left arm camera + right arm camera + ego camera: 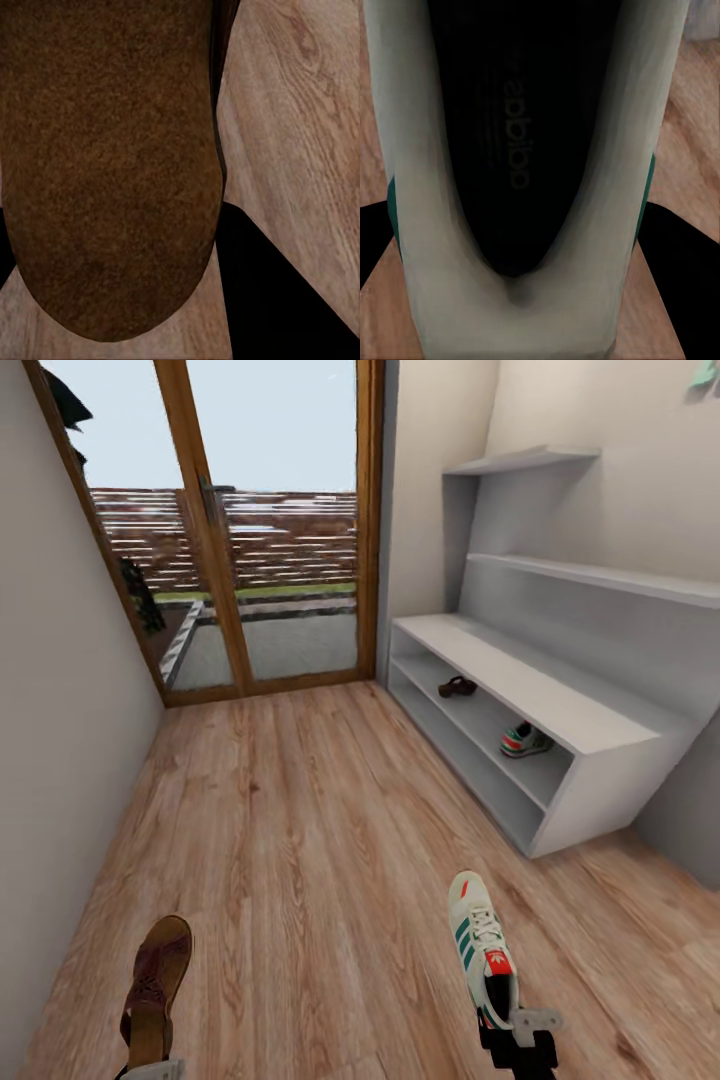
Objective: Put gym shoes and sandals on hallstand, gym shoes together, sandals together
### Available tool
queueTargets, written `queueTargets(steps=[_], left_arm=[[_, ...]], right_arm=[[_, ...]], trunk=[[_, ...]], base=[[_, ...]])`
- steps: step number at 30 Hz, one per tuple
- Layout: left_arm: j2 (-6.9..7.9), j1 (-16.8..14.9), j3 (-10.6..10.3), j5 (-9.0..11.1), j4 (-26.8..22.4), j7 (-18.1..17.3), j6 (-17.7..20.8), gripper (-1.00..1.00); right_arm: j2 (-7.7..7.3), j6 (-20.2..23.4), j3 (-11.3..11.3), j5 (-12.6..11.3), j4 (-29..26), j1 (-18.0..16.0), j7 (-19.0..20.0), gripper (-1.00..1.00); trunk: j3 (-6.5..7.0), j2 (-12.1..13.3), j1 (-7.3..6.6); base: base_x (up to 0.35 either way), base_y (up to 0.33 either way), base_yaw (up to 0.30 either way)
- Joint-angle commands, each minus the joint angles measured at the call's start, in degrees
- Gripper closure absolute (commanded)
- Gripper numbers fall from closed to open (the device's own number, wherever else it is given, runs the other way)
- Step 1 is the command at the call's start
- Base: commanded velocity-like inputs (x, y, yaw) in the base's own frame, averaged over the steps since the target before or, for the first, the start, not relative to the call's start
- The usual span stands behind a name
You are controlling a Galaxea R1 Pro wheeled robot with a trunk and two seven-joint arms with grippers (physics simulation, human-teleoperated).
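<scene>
Two shoes were up off the floor at once. Low in the head view's right, the right gripper reached in from the bottom edge, dark fingers and a pale bracket clamped on the heel of a gym shoe, whose toe pointed away up the corridor. The right wrist view looked straight down into that shoe, dark insole, cream walls, a sliver of green at each side, so the jaws were closed on its heel.

Lower left of the head view, a sandal rose from the bottom edge, toe forward, with just a grey scrap of the left gripper at its heel. The left wrist view showed the sandal's brown sole pressed close over the planks; the fingers themselves were too hidden to say how far shut they were.

At right stood the white rack against the wall. On its upper inner shelf sat the other sandal toward the door, and the other gym shoe nearer, well apart.
</scene>
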Motion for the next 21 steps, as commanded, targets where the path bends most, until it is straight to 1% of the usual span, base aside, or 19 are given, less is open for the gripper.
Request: queueTargets(steps=[1,9,11,16,21], left_arm=[[-0.05,-0.1,0.5,-0.7,0.1,-0.3,-0.2,1.00],[-0.05,-0.1,0.5,-0.7,0.1,-0.3,-0.2,1.00],[-0.05,-0.1,0.5,-0.7,0.1,-0.3,-0.2,1.00],[-0.05,-0.1,0.5,-0.8,0.0,-0.3,-0.2,1.00],[-0.05,-0.1,0.5,-0.8,0.1,-0.3,-0.2,1.00]], right_arm=[[-0.01,-0.1,0.2,0.5,0.0,0.0,-0.6,1.00],[-0.01,-0.1,0.2,0.5,0.0,0.0,-0.6,1.00],[-0.01,-0.1,0.2,0.5,0.0,0.0,-0.6,1.00],[-0.10,-0.1,0.2,0.6,0.1,0.0,-0.4,1.00],[-0.18,-0.2,0.3,0.8,0.1,0.0,-0.2,1.00]], trunk=[[-0.04,0.0,0.02],[-0.04,0.0,0.02],[-0.04,0.0,0.02],[-0.04,0.0,0.02],[-0.04,0.0,0.02]], base=[[0.305,0.161,0.279],[0.306,0.160,0.276],[0.306,0.160,0.194],[0.310,0.142,0.058],[0.330,0.037,0.006]])
